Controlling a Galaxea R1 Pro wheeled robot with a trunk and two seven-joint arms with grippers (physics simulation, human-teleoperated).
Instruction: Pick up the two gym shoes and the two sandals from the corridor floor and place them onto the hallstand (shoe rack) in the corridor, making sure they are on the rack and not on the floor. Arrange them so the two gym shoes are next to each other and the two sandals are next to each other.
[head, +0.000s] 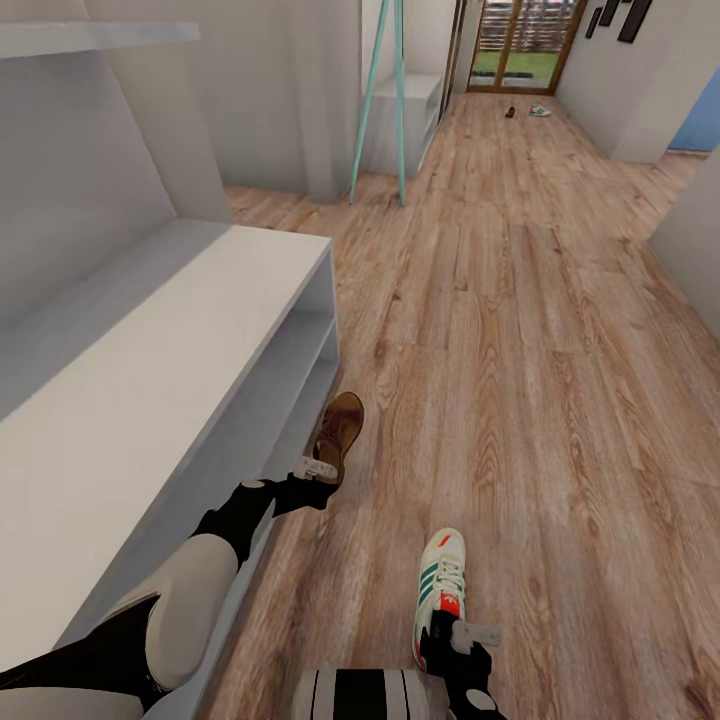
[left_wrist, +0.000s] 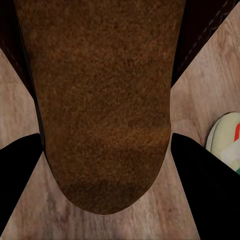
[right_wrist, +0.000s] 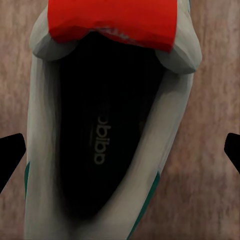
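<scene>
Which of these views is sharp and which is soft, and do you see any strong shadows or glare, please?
Head view: evenly lit, no glare, only faint shadow under the gym shoe; the far pair down the corridor is too small to resolve. Left wrist view: the sandal sits very close, soft and grainy. Right wrist view: the shoe's dark inside loses detail, though the insole lettering stays legible.

Our left arm reaches forward and low, its gripper closed around a sandal. Our right gripper hangs low with fingers spread wide over a gym shoe.
</scene>
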